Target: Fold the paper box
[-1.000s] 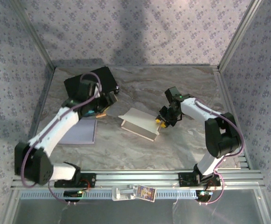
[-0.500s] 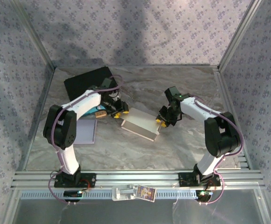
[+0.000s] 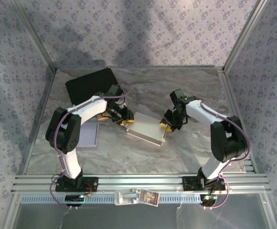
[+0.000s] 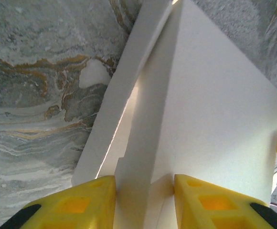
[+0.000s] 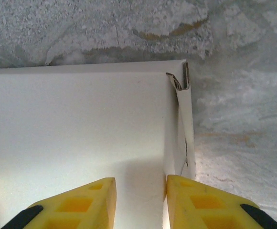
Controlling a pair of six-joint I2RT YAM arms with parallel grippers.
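**Paper box lying between both claws at mid-bench**

Top view: white paper box [image 3: 145,129] lies flat on the marbled bench [image 3: 191,90], roughly centred between the two arms. Its long axis runs slightly oblique, with the near long edge showing a low side wall.

Left claw [image 3: 124,119] is at the box's left end. In the left wrist view its yellow fingers [image 4: 81,205] straddle a raised paper fold that runs away from the camera. Paper fills the gap between them; I cannot tell whether they pinch it.

Right claw [image 3: 165,126] is at the box's right end. In the right wrist view its fingers [image 5: 200,200] stand apart over the flat panel. The doubled side wall is just beside the right-hand finger, and no clamp is visible.

Also on the bench: a black mat [image 3: 88,83] at the far left and a pale lavender sheet [image 3: 88,136] near the left arm. Both are apart from the box.
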